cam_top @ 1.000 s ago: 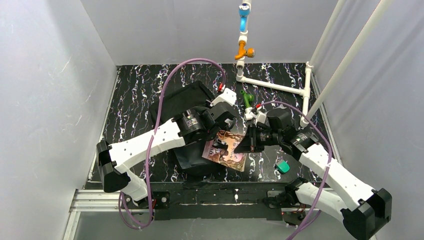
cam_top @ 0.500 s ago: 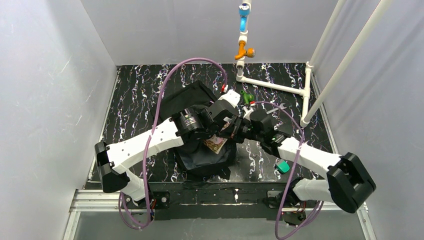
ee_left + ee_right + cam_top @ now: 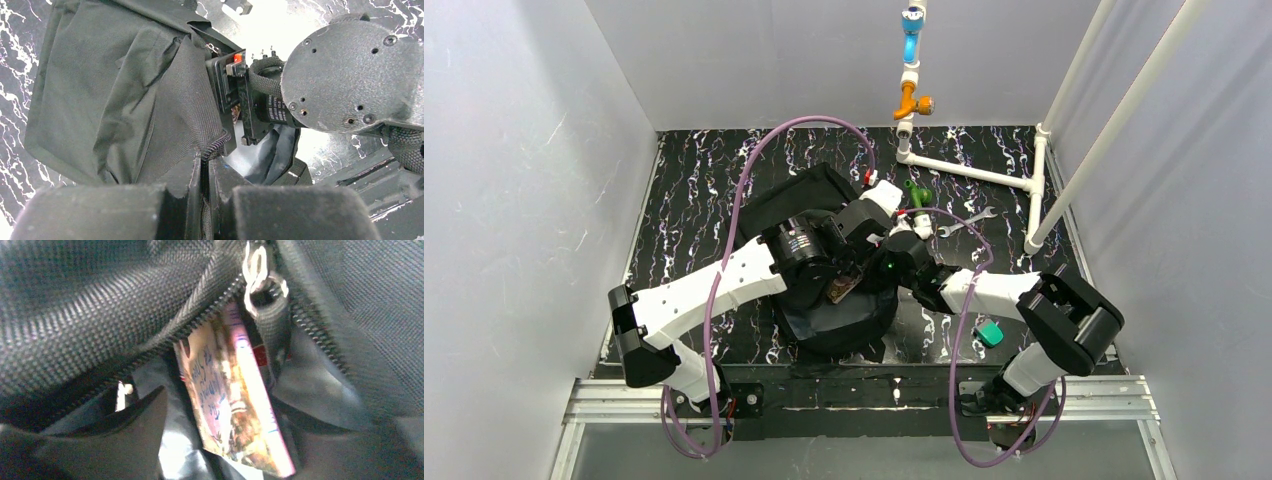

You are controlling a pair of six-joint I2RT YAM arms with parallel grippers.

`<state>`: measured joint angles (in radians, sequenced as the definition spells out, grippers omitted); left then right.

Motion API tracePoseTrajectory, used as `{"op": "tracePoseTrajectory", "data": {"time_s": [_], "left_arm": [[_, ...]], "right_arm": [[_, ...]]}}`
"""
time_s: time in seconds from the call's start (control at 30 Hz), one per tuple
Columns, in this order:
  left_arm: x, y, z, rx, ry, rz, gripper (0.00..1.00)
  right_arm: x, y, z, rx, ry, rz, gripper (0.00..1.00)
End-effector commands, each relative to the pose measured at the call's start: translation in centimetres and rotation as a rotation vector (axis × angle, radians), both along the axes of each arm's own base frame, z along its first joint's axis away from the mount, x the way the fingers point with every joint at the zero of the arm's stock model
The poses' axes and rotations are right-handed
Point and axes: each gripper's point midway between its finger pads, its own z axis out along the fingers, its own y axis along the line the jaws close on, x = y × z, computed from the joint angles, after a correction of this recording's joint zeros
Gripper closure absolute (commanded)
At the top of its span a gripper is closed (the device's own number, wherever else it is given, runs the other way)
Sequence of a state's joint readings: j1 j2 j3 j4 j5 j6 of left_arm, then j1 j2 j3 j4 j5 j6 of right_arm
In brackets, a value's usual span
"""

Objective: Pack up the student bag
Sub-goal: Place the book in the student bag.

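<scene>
The student bag (image 3: 834,315) lies on the black, white-veined counter (image 3: 694,190). The left arm reaches across the bag from its left, and the left end effector (image 3: 864,245) is down at the bag's right rim. How its jaws stand is hidden from above. The right arm comes in from the bag's right, with the right end effector (image 3: 865,276) at the same rim, just beside the left one. A corner of a book (image 3: 844,289) shows in the bag's opening. Well to the right of the bag sits a small green block (image 3: 990,333). Beyond the bag, to its right, lie a wrench (image 3: 964,222) and a green-handled tool (image 3: 915,194). A white pipe frame (image 3: 969,172) stands farther off on that side.
</scene>
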<state>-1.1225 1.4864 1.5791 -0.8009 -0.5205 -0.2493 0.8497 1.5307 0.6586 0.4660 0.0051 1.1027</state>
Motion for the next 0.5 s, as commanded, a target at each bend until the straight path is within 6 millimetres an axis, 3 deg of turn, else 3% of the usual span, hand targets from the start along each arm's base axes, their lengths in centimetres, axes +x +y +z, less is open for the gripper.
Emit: {"op": "tracePoseTrajectory", "data": {"time_s": [0.0,0.07,0.2,0.3,0.37,0.47], "left_arm": [[0.0,0.7,2.3,-0.047,-0.057,0.004,1.00],[0.0,0.8,2.2,-0.040,-0.057,0.000,1.00],[0.0,0.6,2.0,-0.036,-0.053,-0.006,1.00],[0.0,0.4,2.1,-0.040,-0.048,-0.009,1.00],[-0.2,0.3,2.1,-0.049,-0.039,-0.010,1.00],[-0.2,0.3,2.2,-0.060,-0.035,-0.004,1.00]], "right_arm": [[-1.8,0.2,0.7,-0.063,-0.047,0.150,0.24],[-3.2,-0.4,0.2,-0.087,-0.024,0.200,0.17],[-4.4,-1.1,0.1,-0.062,-0.031,0.221,0.16],[-3.8,-0.7,-0.2,-0.069,-0.045,0.217,0.35],[-3.2,0.4,-0.2,-0.033,-0.054,0.223,0.53],[-1.6,3.3,0.7,0.049,-0.093,0.244,0.66]]}}
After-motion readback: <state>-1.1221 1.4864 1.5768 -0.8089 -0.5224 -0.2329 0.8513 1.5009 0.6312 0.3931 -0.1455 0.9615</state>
